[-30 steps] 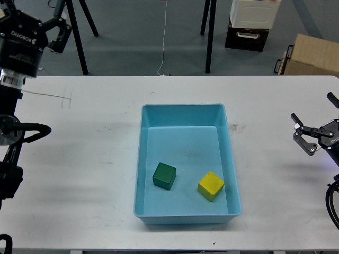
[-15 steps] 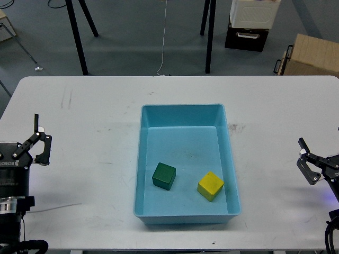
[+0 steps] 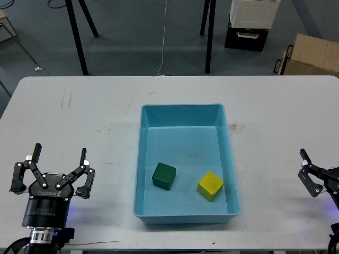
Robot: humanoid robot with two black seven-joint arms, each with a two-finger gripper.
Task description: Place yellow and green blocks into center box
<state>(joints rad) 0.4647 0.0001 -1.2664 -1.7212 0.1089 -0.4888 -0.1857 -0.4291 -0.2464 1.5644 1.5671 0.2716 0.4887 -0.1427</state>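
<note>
Green block (image 3: 164,175) and yellow block (image 3: 211,186) sit apart inside the blue box (image 3: 183,109) on the white table (image 3: 95,121)

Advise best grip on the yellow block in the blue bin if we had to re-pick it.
Come straight down on the small yellow cube block, probably with the right end effector, which is open. Close on two opposite side faces, wrist turned to match its rotated pose. The light blue plastic bin wall beside it rules out a side approach.

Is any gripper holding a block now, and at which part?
Nothing is held. The green block and the yellow block lie in the blue box.
</note>
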